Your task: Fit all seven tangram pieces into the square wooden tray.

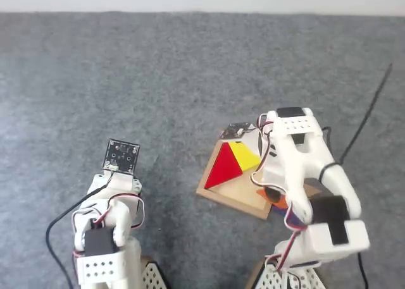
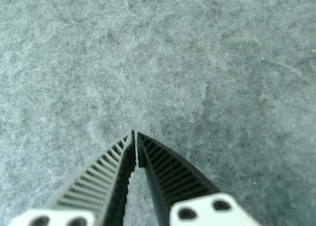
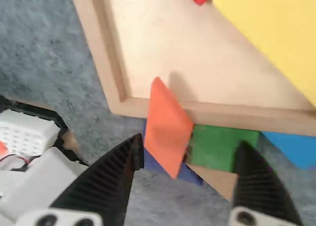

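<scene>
Your left gripper (image 2: pixel 134 137), jaws pressed together and empty, hangs over grey carpet (image 2: pixel 207 63). Your right gripper (image 3: pixel 189 146), jaws spread, straddles a tilted orange piece (image 3: pixel 165 129) leaning over the rim of the wooden tray (image 3: pixel 106 53). A red triangle (image 1: pixel 223 167) and a yellow triangle (image 1: pixel 243 153) lie inside the tray; a green piece (image 3: pixel 217 147) and a blue piece (image 3: pixel 291 147) lie just outside it.

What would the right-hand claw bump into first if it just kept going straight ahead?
Most likely the orange flat tangram piece, which sits tilted between the open jaws of the right gripper, across the rim of the square wooden tray. Depth is hard to judge.
</scene>
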Robot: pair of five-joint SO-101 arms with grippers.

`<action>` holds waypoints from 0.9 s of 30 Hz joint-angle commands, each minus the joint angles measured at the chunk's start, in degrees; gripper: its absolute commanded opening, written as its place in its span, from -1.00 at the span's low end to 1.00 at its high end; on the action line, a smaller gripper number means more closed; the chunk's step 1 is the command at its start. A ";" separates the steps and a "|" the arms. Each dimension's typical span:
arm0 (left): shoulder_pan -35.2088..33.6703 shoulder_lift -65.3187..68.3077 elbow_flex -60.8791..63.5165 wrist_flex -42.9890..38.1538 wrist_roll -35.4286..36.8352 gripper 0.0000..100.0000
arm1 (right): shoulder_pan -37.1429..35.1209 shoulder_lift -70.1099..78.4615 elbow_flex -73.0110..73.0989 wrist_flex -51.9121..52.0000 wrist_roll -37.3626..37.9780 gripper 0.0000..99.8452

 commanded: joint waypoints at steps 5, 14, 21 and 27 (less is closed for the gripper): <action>-0.35 -1.05 -0.22 0.35 -0.53 -0.97 | 0.31 -20.44 6.77 2.15 7.47 -0.34; -0.35 -1.05 -0.22 0.35 -0.53 -0.97 | 0.40 -62.55 44.22 -13.14 13.80 -0.37; -0.35 -1.05 -0.22 0.35 -0.53 -0.97 | 0.40 -89.01 62.24 -9.98 19.08 -0.37; -0.35 -1.05 -0.22 0.35 -0.53 -0.97 | 0.57 -103.52 67.43 -6.29 19.87 -0.38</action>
